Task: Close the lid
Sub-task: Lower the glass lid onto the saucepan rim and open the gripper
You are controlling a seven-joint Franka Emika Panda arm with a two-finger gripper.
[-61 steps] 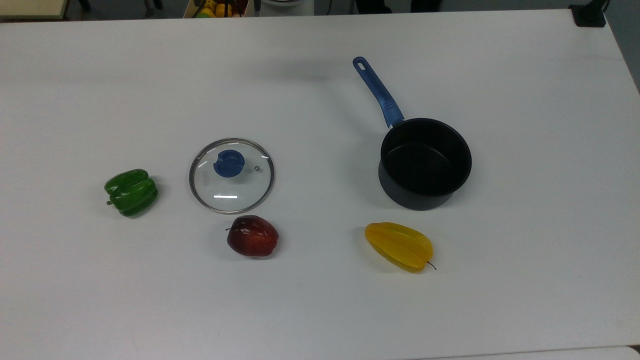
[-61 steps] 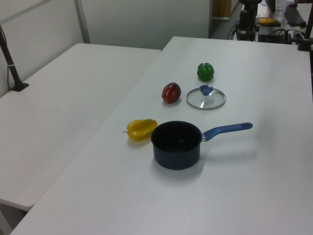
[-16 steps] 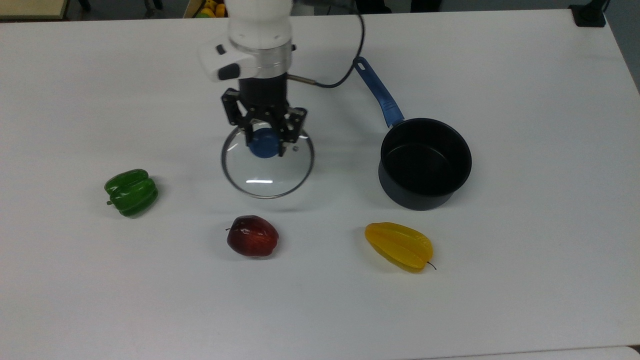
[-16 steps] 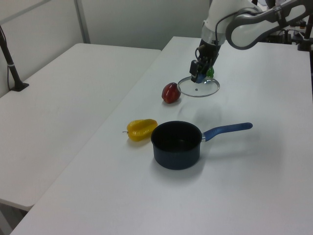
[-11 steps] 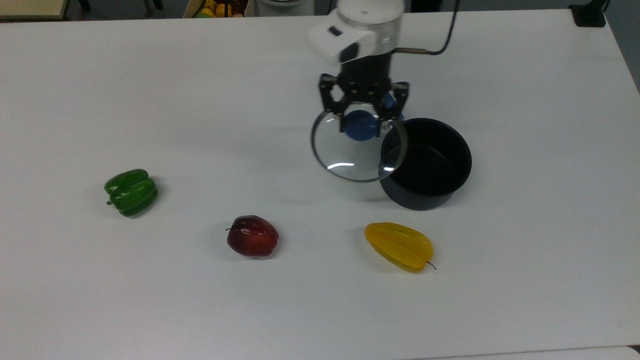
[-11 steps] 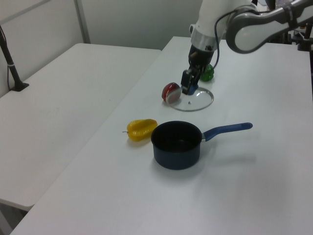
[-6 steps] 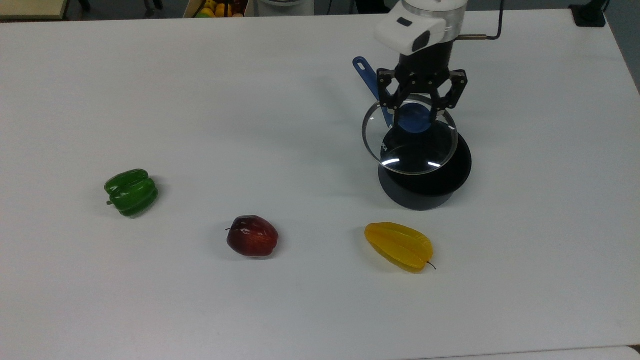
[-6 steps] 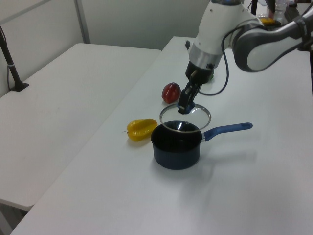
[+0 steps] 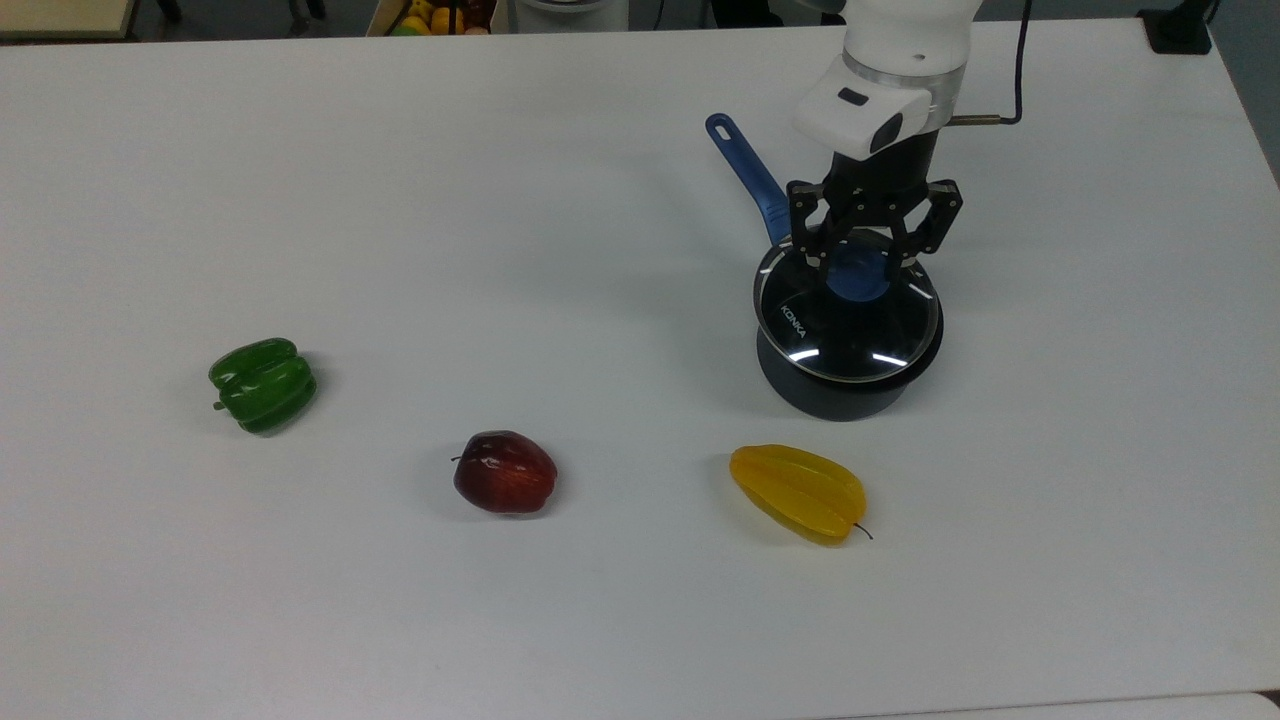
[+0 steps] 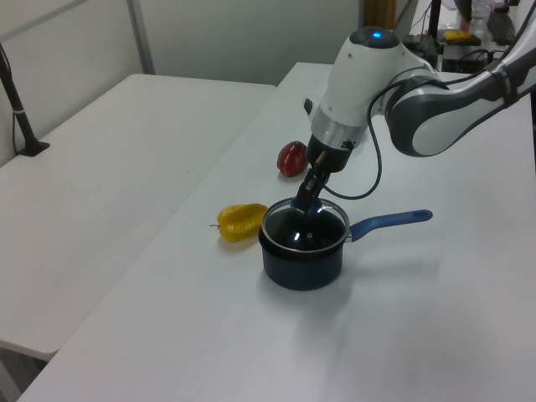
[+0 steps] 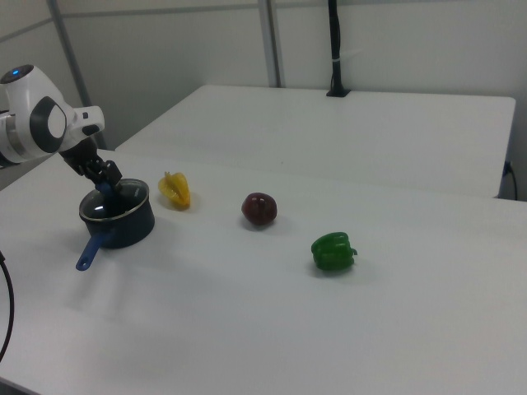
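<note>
The clear glass lid [image 9: 845, 328] with its metal rim and "KONKA" print lies level over the mouth of the dark saucepan [image 9: 838, 392], covering it. My gripper [image 9: 862, 264] leans at a slant above, shut on the lid's blue centre knob [image 9: 860, 278]. The pan's blue handle [image 9: 748, 178] points to the top view's upper left. In the left view the gripper [image 10: 304, 208] reaches down onto the lid [image 10: 306, 227] on the pan [image 10: 301, 266]. In the right view the gripper [image 11: 105, 188] and the pan [image 11: 125, 231] are at the far left.
On the white table lie a yellow starfruit [image 9: 797, 492] just in front of the pan, a red apple [image 9: 505, 472] and a green pepper [image 9: 262, 385] further to the top view's left. A second table [image 10: 100, 159] adjoins on the left view's left.
My gripper picked the lid up from beside the pepper, carried it to the top view's right and lowered it onto the saucepan's rim.
</note>
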